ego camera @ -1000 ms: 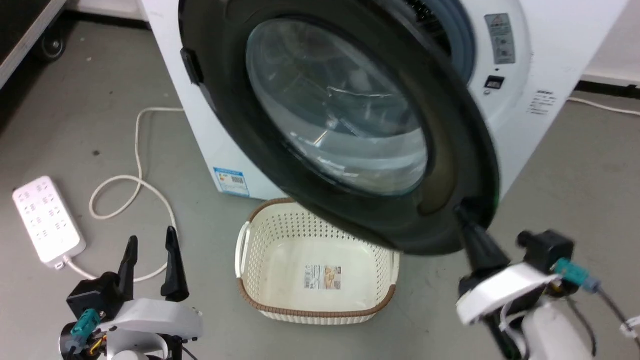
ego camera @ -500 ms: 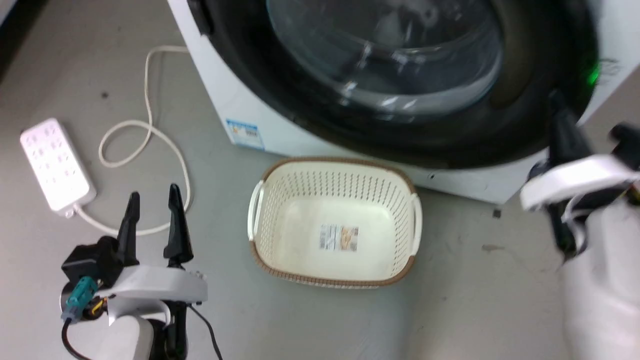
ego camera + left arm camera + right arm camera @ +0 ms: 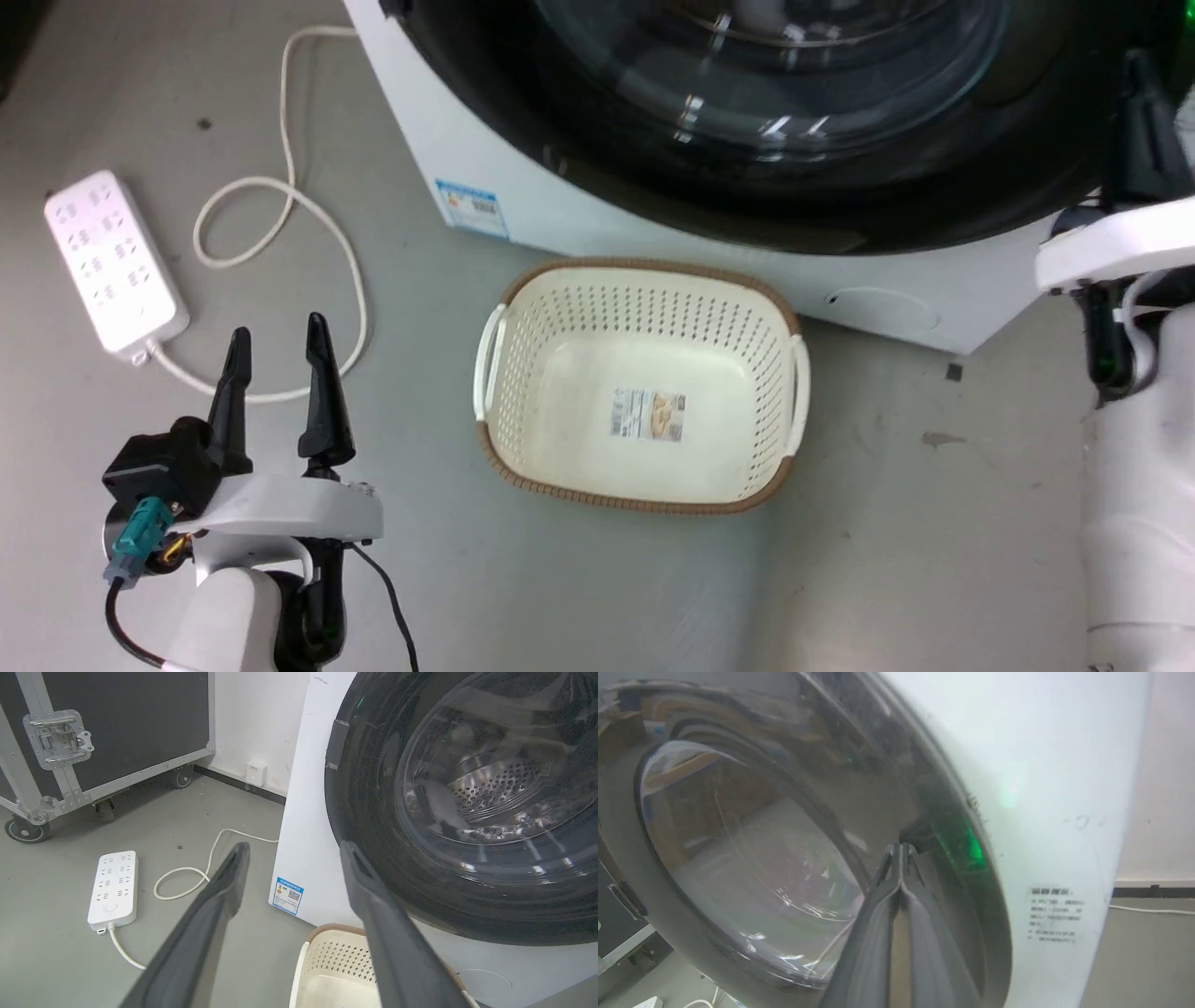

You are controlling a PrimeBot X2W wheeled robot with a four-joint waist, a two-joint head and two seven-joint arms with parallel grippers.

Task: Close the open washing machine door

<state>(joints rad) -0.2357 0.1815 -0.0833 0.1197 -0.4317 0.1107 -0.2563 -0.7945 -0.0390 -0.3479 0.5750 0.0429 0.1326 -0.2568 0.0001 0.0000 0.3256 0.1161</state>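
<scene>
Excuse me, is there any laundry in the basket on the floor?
No, the basket holds nothing but a label on its bottom.

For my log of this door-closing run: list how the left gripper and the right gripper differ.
Jaws: the left gripper has them spread apart; the right gripper has them shut together. Place: the left gripper hangs over the floor beside the basket, apart from the washing machine door; the right gripper's tips are at that door's black rim. Shared: both have long dark fingers, and neither holds anything.
</scene>
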